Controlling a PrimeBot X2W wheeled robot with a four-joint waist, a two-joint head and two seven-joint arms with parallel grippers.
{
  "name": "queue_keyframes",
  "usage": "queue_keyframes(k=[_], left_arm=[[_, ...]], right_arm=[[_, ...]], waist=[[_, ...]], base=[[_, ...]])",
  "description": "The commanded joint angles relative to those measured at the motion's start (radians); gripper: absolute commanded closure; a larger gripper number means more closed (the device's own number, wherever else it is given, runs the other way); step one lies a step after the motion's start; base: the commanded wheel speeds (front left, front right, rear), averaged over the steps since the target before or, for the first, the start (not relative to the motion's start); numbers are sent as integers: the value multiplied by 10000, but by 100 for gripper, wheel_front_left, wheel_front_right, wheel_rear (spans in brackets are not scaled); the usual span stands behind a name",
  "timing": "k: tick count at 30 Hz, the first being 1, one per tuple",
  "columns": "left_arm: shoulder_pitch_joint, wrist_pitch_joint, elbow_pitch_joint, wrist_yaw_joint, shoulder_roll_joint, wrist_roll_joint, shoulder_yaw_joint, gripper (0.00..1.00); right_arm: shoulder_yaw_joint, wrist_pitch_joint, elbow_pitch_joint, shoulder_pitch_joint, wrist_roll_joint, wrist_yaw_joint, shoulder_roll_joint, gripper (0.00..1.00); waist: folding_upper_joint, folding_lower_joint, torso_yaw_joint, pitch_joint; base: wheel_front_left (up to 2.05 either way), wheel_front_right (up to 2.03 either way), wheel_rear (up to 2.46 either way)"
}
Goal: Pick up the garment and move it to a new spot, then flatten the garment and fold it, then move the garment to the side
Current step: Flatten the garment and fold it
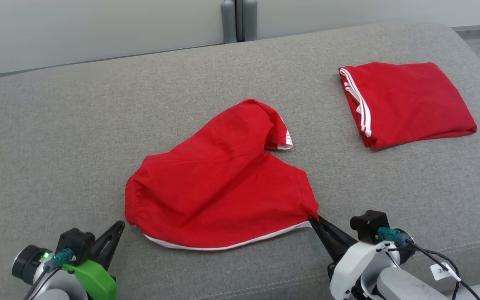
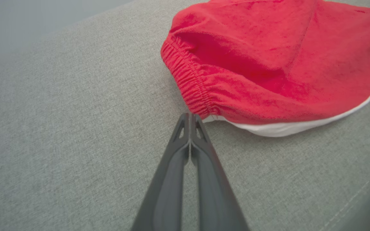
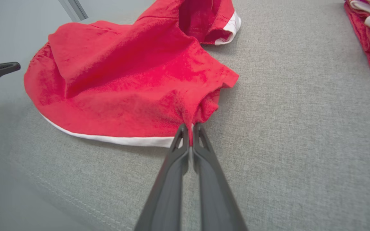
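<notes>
**While the Right Gripper Pinches the Leg Corner: Status of the Shorts**

While the red cloth shorts (image 1: 219,191) lie unfolded on the grey woven-fabric cushion (image 1: 56,146), both grippers sit at the near edge of the shorts, one at each end.

**Right gripper** (image 1: 311,218). The two long dark fingers are pressed together on the near right corner of the shorts, where the leg hem meets the white trim band (image 1: 223,246). In the right wrist view a thin fold of red cloth runs between the fingertips. The fabric gathers into creases toward that point.

**Left gripper** (image 1: 118,227). The fingers are pressed together along their full length. The tips stand at the near left corner of the shorts, just beside the gathered elastic waistband (image 2: 188,80), at the spot where the white trim band begins. Whether the tips catch any cloth cannot be told.

**Shorts.** The waistband forms the left side of the shorts. The main panel lies mostly flat, with shallow wrinkles. The far leg is bunched and rolled over, showing a white-edged leg opening (image 1: 283,139). The white trim band curves along the near edge from one gripper to the other.

**Other items.** A folded rectangular red garment with white stripes (image 1: 411,102) lies on the same cushion, well apart from the shorts, to their far right.
</notes>
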Motion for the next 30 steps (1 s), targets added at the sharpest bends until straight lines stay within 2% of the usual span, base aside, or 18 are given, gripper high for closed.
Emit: queue_keyframes(k=[1, 2, 3, 4, 14, 30], left_arm=[[174, -38, 127, -25, -14, -77, -12, 100], [213, -38, 264, -35, -8, -75, -100, 36], [184, -38, 311, -46, -1, -65, -150, 0], [157, -38, 354, -54, -5, -98, -151, 0], [-204, -39, 703, -70, -4, -197, -408, 0], [-1123, -39, 1057, -75, 123, -593, -1586, 0]], right_arm=[[8, -35, 45, 132, -40, -5, 4, 100], [5, -35, 88, 156, -11, -5, 34, 93], [17, -35, 134, 170, -19, -5, 52, 12], [47, -35, 187, 188, -16, -5, 67, 0], [333, -36, 519, -18, 86, -5, 6, 0], [973, -29, 1091, -540, 211, -5, 247, 0]], waist=[[0, 0, -3, -50], [0, 0, -15, -64], [0, 0, -26, -65], [0, 0, -32, -58], [0, 0, -109, 164], [0, 0, -336, 521]], base=[[0, 0, 0], [0, 0, 0], [0, 0, 0], [0, 0, 0], [0, 0, 0], [0, 0, 0]])
